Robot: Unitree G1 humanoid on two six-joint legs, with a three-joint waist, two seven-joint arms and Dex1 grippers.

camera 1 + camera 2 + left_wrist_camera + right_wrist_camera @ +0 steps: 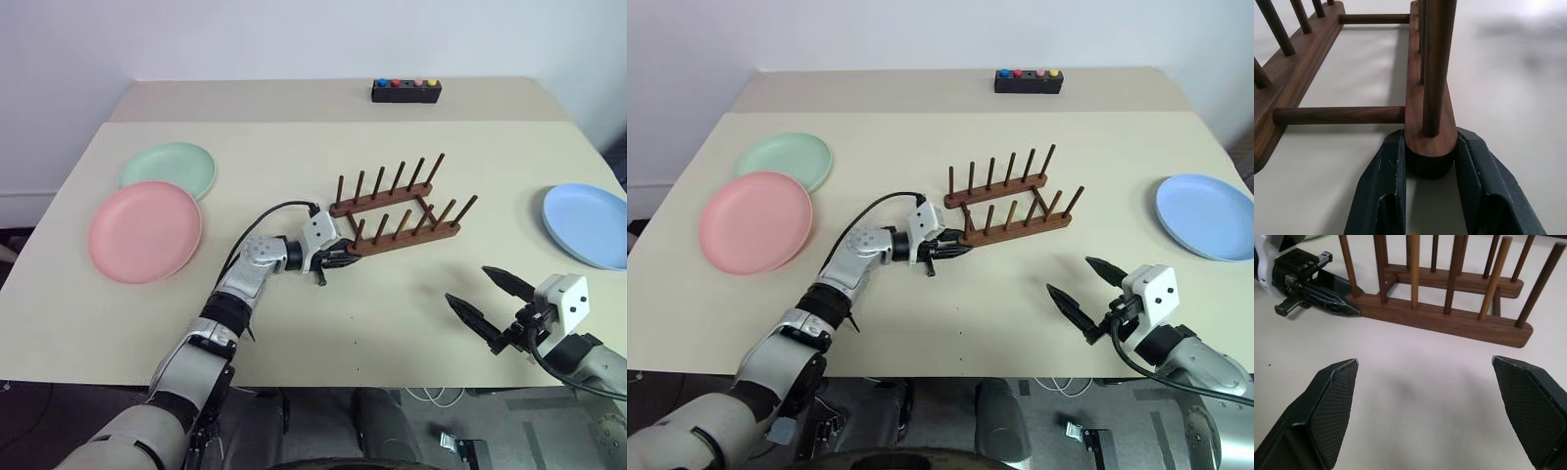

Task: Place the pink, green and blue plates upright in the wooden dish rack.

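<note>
The wooden dish rack (411, 235) stands mid-table, with no plate in it. My left gripper (338, 259) is shut on the left end of its near base bar; in the left wrist view both fingers (1383, 171) press the sides of that bar end (1430, 142). The pink plate (145, 231) lies flat at the left, and the green plate (168, 166) lies just behind it, tucked partly under its rim. Flat at the far right lies the blue plate (588, 223). My right gripper (467, 283) hovers open near the front right edge, holding nothing and facing the rack (1449, 320).
A small black box with coloured buttons (406, 90) sits at the back of the table. A seam runs across the tabletop behind the plates. Bare table lies between the rack and the blue plate.
</note>
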